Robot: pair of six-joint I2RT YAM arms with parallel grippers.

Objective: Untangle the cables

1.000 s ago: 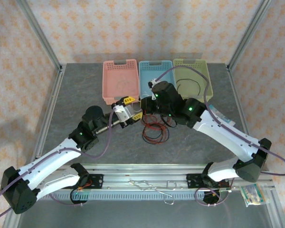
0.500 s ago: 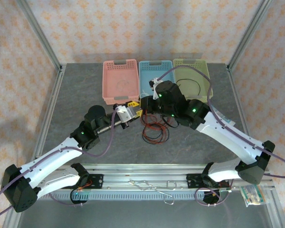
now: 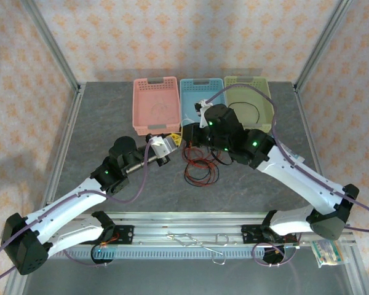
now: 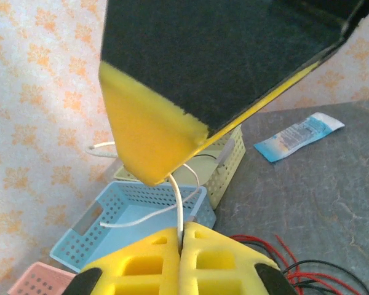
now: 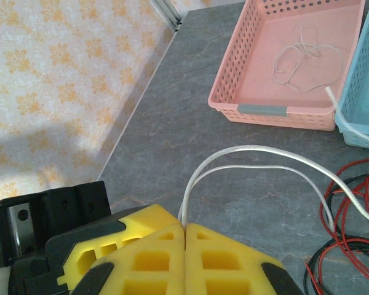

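Worktop (image 3: 111,141): grey and stone-patterned, framed by aluminium posts, with a slotted rail along the near edge.
Room: pale wallpaper with orange flower motifs on every side.
Baskets: the pink basket (image 3: 155,104), blue basket (image 3: 202,97) and green basket (image 3: 249,101) stand in a row just beyond both sets of jaws.
Left gripper (image 4: 180,236): jaws together, clamped on the white cable (image 4: 179,206), which rises out of the seam between the yellow pads.
Right gripper (image 5: 184,236): jaws together, also clamped on white cable, which leaves the seam as two strands and curves away to the jaws' right.
Spacing: seen from overhead, the two sets of jaws are almost tip to tip, in front of the blue basket.
Red and black cables (image 3: 200,171): loose tangled loops on the worktop, just nearward of both jaws.
Overhead view adds: a black cable loop (image 3: 246,110) lying in the green basket.
Right wrist view adds: a thin pale wire (image 5: 307,58) coiled in the pink basket, well beyond the jaws.
Left wrist view adds: a blue-and-white sachet (image 4: 298,134) on the worktop, beyond the jaws to the right.
Hidden: a black and yellow body (image 4: 221,55) close above the left jaws blocks the upper half of that view, so the white cable cannot be followed behind it.
Cut off: the white strands run out of the right wrist frame.
Hard to make out: from overhead, the white cable between the jaws is too small to trace.
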